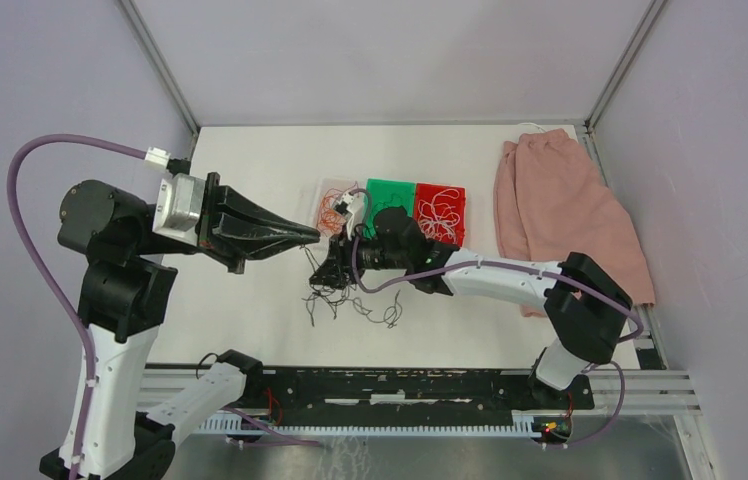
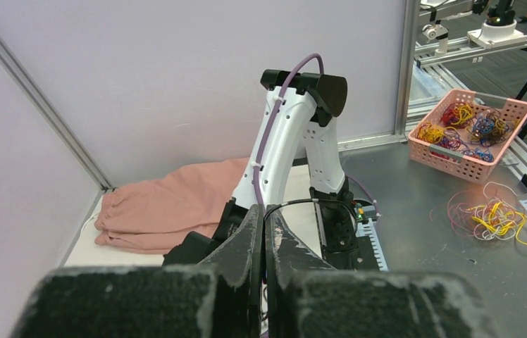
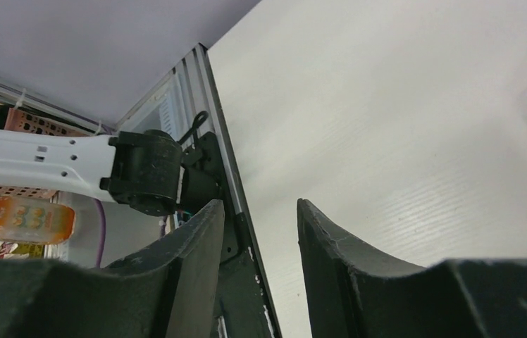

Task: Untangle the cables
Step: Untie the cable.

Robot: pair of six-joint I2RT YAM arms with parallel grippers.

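Observation:
The cables (image 1: pixel 342 292) lie as a loose clump of thin black wires on the white table (image 1: pixel 250 300), in front of the trays. My left gripper (image 1: pixel 314 236) hovers just left of and above the clump, jaws together. In the left wrist view a thin black cable (image 2: pixel 310 202) arcs out from between the left gripper's (image 2: pixel 264 215) tips. My right gripper (image 1: pixel 336 266) reaches in from the right, well above the clump. In the right wrist view it (image 3: pixel 257 205) stands open with only bare table showing in the gap.
Behind the clump stand a clear tray of orange wires (image 1: pixel 329 208), a green tray (image 1: pixel 391 194) and a red tray with white wires (image 1: pixel 441 211). A pink cloth (image 1: pixel 562 210) lies at the right. Off the table are a pink basket (image 2: pixel 469 134) and loose yellow wires (image 2: pixel 498 219).

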